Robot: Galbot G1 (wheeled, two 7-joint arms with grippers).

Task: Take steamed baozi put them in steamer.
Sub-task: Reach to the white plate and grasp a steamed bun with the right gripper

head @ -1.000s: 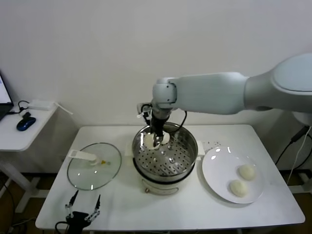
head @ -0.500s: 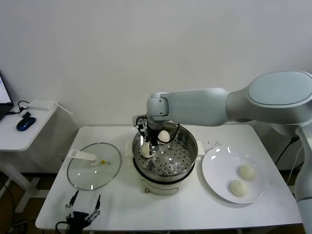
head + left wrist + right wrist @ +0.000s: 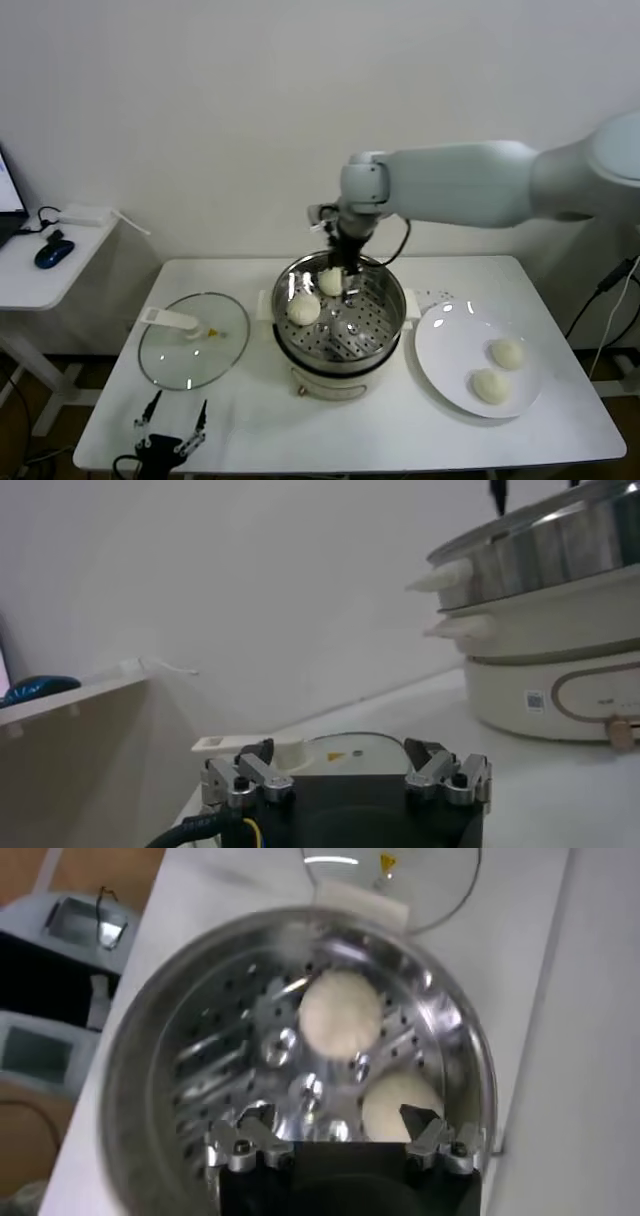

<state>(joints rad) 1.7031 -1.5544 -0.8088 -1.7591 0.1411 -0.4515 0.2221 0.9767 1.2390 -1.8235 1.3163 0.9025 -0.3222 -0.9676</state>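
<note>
The right gripper [image 3: 347, 283] has let go and risen; its jaws stand apart above the steamer [image 3: 385, 320], where two steamed baozi [image 3: 304, 309] lie. The left gripper [image 3: 170, 425] idles, fingers apart.

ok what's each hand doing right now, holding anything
Left hand: open, empty, parked low near the table's front edge.
Right hand: open, empty, over the steamer.

The worktop [image 3: 250, 420] is seen from above by the head view. The steamer [image 3: 300, 1058] is viewed closely from overhead by the right wrist, and side-on, low, by the left wrist.
</note>
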